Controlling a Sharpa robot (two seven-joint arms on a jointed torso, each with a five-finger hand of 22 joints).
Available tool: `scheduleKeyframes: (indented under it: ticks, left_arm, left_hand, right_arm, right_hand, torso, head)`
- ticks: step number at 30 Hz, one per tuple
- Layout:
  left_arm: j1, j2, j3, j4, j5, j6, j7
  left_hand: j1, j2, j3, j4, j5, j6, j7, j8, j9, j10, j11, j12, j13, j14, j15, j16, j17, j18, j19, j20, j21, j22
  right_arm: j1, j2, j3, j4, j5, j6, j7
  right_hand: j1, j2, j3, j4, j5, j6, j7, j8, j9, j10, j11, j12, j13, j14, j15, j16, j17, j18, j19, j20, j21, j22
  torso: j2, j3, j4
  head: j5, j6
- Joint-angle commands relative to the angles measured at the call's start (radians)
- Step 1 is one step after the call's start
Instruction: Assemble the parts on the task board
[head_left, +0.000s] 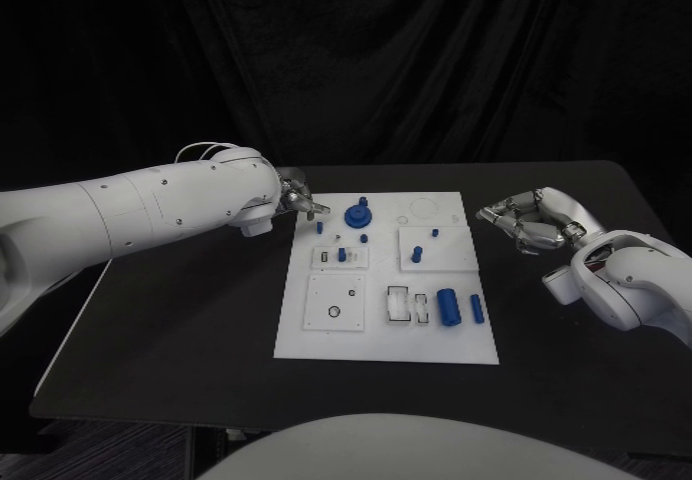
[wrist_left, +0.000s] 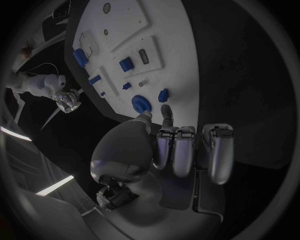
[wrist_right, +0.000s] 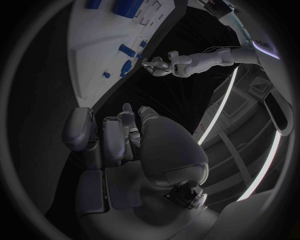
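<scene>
The white task board (head_left: 387, 330) (wrist_left: 125, 20) (wrist_right: 94, 45) lies mid-table. My left hand (head_left: 300, 197) (wrist_left: 181, 150) hovers at its far left corner. Its thumb and one finger reach toward a small blue part (head_left: 319, 211) (wrist_left: 163, 95) with a thin gap between; the other fingers are curled. A blue round part (head_left: 359, 215) (wrist_left: 140, 103) stands just beside it. More blue parts sit in the board: short pegs (head_left: 342, 255) (head_left: 415, 253) and two cylinders (head_left: 447, 306) (head_left: 476, 308). My right hand (head_left: 534, 220) (wrist_right: 119, 135) rests off the board's far right side, fingers curled in, holding nothing.
Black table (head_left: 188, 330) surrounds the board, with bare room on both sides. White recessed plates (head_left: 335, 302) and slots (head_left: 397, 303) cover the board's near half. A black curtain closes off the back.
</scene>
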Motion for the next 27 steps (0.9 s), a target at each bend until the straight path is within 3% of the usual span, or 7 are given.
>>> scheduleKeyframes:
  ticks: [1, 27]
  left_arm:
    - [-0.005, 0.004, 0.001, -0.005, -0.001, 0.005, 0.012]
    - [-0.030, 0.020, 0.001, -0.033, -0.001, 0.023, 0.022]
  left_hand:
    - [-0.010, 0.002, -0.002, 0.001, -0.005, -0.007, -0.001, -0.005, 0.006, 0.107, 0.008, 0.004, 0.263, 0.104, 0.005, 0.007, 0.263, 0.003, 0.045, 0.007, -0.008, 0.188]
    - [0.009, 0.008, 0.000, -0.012, 0.008, -0.011, 0.004, -0.021, 0.000, 0.107, 0.014, 0.004, 0.263, 0.104, 0.012, 0.007, 0.263, 0.016, 0.010, 0.015, -0.041, 0.149]
  right_arm:
    - [-0.002, 0.001, 0.001, 0.000, -0.004, 0.010, -0.013]
    - [-0.003, 0.001, 0.001, -0.002, -0.004, 0.010, -0.013]
  right_hand:
    - [0.001, -0.003, -0.003, 0.000, 0.007, 0.007, 0.002, -0.003, -0.001, 0.006, -0.001, 0.000, 0.001, 0.002, 0.000, 0.002, 0.001, -0.006, 0.000, 0.000, 0.001, 0.101]
    - [0.003, -0.003, -0.002, 0.000, 0.009, 0.007, 0.002, -0.003, -0.001, 0.006, -0.002, 0.000, -0.001, 0.002, -0.001, 0.002, 0.000, -0.006, 0.000, 0.000, 0.001, 0.101]
  torso:
    - [-0.001, -0.0004, -0.0001]
    - [0.000, 0.0002, -0.0002]
  head:
    - [0.001, 0.000]
    - [0.000, 0.000]
